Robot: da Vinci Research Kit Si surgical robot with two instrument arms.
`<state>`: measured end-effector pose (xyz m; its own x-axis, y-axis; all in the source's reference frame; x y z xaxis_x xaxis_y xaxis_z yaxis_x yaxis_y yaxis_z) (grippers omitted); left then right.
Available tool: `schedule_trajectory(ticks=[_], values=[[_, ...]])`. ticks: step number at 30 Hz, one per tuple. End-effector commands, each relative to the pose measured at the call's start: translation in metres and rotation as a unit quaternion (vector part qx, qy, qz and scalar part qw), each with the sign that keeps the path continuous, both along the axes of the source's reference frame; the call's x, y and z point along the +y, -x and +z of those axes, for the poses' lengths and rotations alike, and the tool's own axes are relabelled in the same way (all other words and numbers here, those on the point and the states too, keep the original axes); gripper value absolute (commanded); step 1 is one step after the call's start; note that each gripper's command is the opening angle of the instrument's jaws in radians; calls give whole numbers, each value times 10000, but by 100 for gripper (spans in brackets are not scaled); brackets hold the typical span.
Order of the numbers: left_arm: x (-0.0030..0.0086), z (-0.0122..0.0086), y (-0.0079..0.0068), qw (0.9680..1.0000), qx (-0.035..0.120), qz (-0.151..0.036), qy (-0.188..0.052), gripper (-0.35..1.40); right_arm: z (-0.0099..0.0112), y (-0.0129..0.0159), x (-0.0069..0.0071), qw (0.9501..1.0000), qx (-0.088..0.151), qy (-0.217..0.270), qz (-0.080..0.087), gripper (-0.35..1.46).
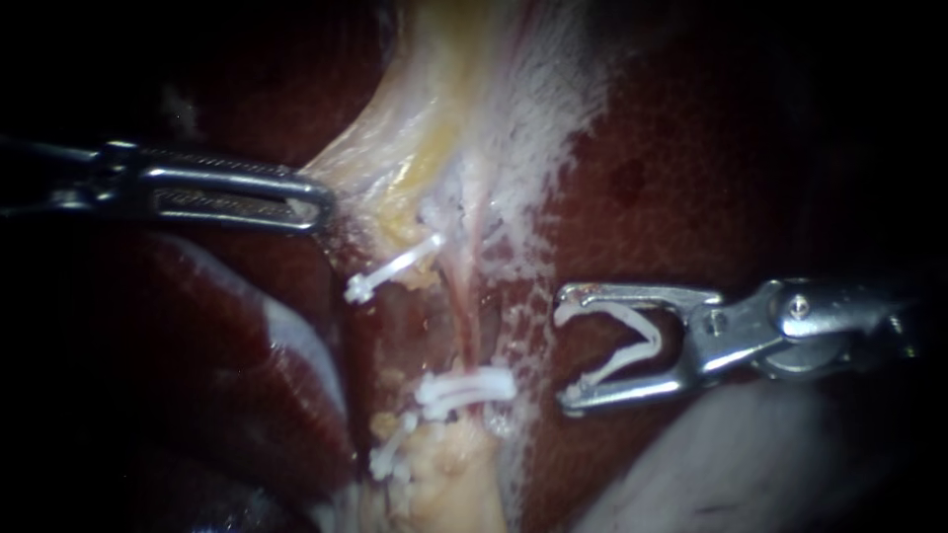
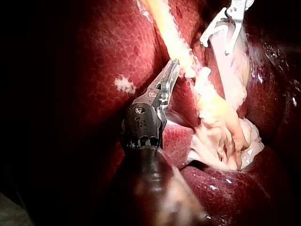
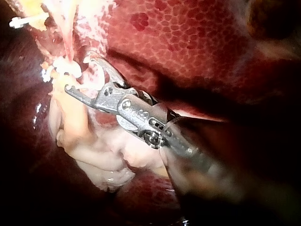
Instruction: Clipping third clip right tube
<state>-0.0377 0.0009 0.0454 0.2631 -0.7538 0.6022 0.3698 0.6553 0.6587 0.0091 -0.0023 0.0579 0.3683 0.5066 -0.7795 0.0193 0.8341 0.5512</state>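
- Right tube [image 1: 460,301] ran as a pale pink strand from top to bottom through the middle of the frame, its long axis nearly upright.
- Three white clips showed around it: an upper clip [image 1: 393,266] slanting off to the left, a middle clip [image 1: 466,387] lying across the strand, and a lower clip [image 1: 390,454] down and to the left.
- A bare stretch of the tube lay between the upper and middle clips.
- At centre right, the right instrument [image 1: 565,345] had its claw spread wide and carried a loaded clip [image 1: 617,341], whose white legs lay along both inner faces.
- The claw's mouth faced left, towards that bare stretch and roughly square to the tube's axis, but stood apart from it, over the speckled edge of the liver [image 1: 691,148].
- In my judgement the coming move was a short advance leftward, so that the tube passed between the clip's legs.
- At upper left, the left instrument [image 1: 321,205] touched pale tissue and lay farther from the bare stretch than the right one.
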Motion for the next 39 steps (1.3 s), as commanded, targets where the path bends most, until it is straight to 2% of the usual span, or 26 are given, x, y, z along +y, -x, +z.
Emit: schedule_trajectory(ticks=[1,7,14,28,39], values=[[-2,-4,1,10000,19,-28,15,-35,2,-2,0,10000,-8,-67,-8,60],[-16,-30,7,10000,-60,-2,-4,-35,12,-17,-4,9998,-7,-218,-37,59],[-25,-47,11,9999,-111,27,16,-35,21,-34,-2,9997,13,-238,-86,59],[-27,-51,11,9999,-113,30,16,-35,36,-69,-10,9991,91,-312,-277,57],[-26,-49,10,9999,-116,35,16,-35,41,-88,-11,9971,255,-350,-628,53]])
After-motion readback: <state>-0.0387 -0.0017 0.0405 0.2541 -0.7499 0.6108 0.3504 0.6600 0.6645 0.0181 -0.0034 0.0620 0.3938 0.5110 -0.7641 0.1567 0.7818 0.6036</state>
